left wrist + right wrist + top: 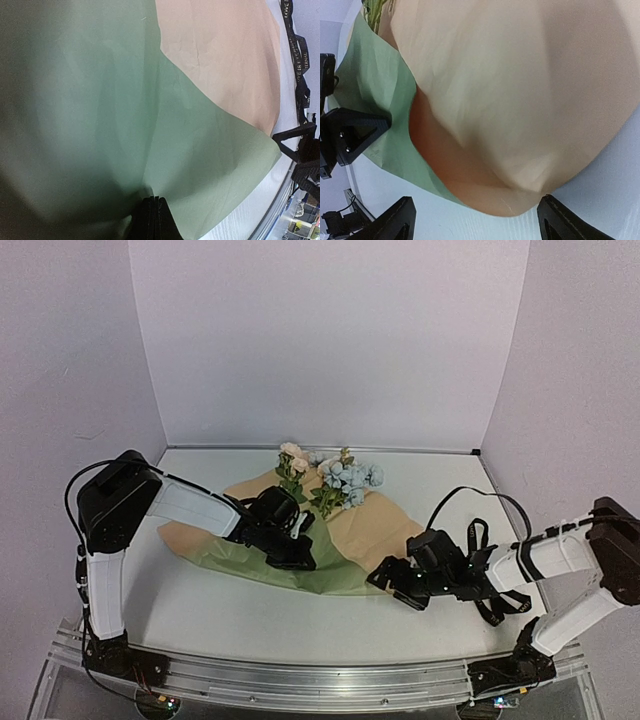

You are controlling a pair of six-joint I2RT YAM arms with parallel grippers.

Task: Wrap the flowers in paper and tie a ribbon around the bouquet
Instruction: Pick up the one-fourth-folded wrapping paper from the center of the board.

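The paper lies creased mid-table, its tan side (372, 527) to the right and its olive-green side (325, 578) folded over in front. The flowers (335, 480), pale blue and cream blooms, rest on its far part, with their green stems (375, 11) just showing. My left gripper (300, 558) is shut on a pinch of the green paper (100, 100), whose creases run to the fingertips (155, 202). My right gripper (476, 220) is open at the paper's tan corner (520, 100), which bulges between its fingers without touching them. The black lettered ribbon (299, 65) lies right of the paper, by the right arm.
White walls close in the table on three sides. The metal rail (320, 680) with both arm bases runs along the near edge. The right arm's thin black cable (480, 492) arcs above the ribbon area. The right gripper's fingers (300, 145) show just beyond the paper's green corner.
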